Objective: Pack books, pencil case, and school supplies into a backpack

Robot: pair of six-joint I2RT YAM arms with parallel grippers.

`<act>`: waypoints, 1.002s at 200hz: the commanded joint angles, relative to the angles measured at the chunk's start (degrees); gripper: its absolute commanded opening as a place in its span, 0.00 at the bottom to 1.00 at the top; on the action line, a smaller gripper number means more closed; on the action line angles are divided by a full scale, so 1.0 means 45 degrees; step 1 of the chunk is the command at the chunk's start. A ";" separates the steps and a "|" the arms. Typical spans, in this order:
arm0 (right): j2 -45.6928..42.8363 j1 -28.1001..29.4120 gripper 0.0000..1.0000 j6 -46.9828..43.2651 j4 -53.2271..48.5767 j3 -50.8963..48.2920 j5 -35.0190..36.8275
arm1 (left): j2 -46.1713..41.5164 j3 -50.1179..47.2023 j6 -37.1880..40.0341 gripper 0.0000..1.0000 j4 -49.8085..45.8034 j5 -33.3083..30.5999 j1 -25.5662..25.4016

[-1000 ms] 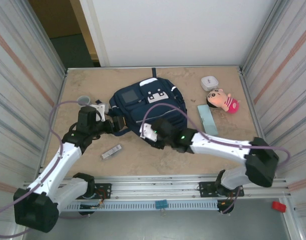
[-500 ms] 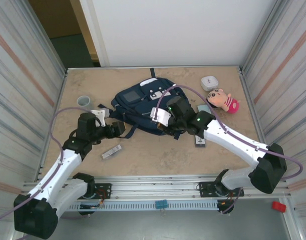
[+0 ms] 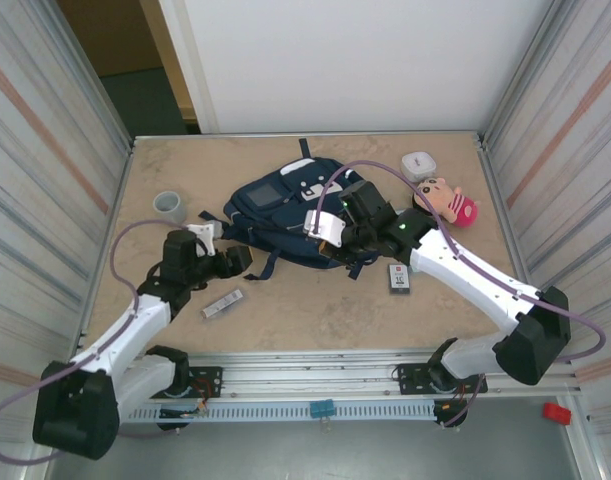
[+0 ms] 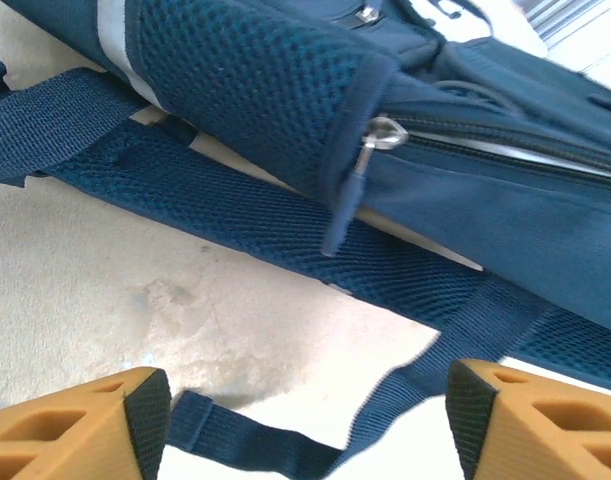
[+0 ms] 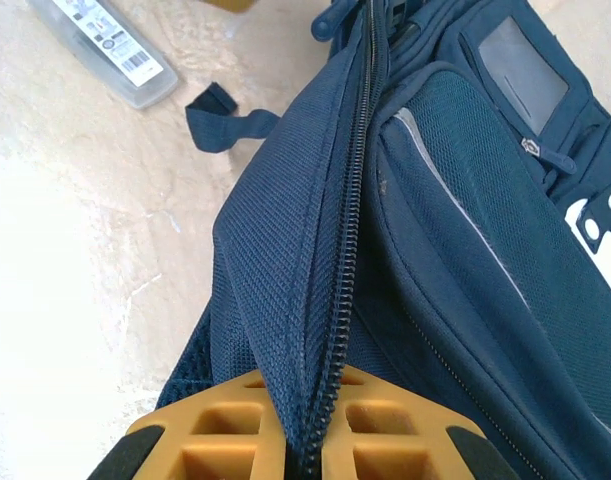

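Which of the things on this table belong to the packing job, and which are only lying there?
For the job:
- backpack
- small black box with a white label
- silver-grey bar

Just lying about:
- grey cup
- small white case
- doll in pink

Reads as matt navy woven cloth on the backpack (image 5: pixel 465 230), coarse mesh on its strap (image 4: pixel 285 220), shiny metal on the zip pull (image 4: pixel 383 132). Looks mottled, matt, faintly rough across the table (image 4: pixel 105 290). Gleams as clear plastic on the silver-grey bar (image 5: pixel 110 50).
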 commanded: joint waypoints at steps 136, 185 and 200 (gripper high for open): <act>-0.0819 0.0019 0.00 0.0802 0.1216 0.0272 -0.0731 | 0.3359 0.1303 0.2017 0.00 0.3716 0.2414 0.0130; -0.0407 0.0293 0.00 0.2770 0.3243 -0.0463 0.0233 | 0.2116 0.1231 0.2168 0.00 0.2741 0.3183 -0.0273; -0.0214 0.0537 0.00 0.3326 0.4043 -0.0725 0.0611 | 0.1696 0.1321 0.2285 0.00 0.2279 0.3435 -0.0506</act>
